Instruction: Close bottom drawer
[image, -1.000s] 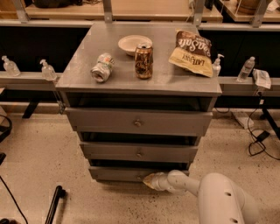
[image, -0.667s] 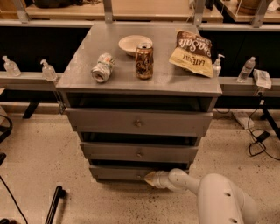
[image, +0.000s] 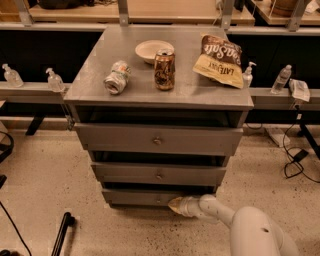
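The bottom drawer (image: 135, 196) is the lowest and slimmest grey front of the cabinet, with a dark gap above it. Its small knob (image: 159, 199) shows just left of my gripper. My gripper (image: 173, 204) reaches in from the lower right and its tip is against the drawer front, right of the knob. The white arm (image: 235, 220) runs back to the bottom right corner.
The medium drawer (image: 159, 174) and the tall top drawer (image: 158, 140) stand above. On the cabinet top are a bowl (image: 154, 50), a can (image: 164, 69), a crushed can (image: 116, 77) and a chip bag (image: 220, 60). Bottles (image: 282, 79) stand on side ledges. A black stand (image: 62, 231) is at the lower left.
The gripper and arm stay at the bottom drawer front; they have moved a little to the right.
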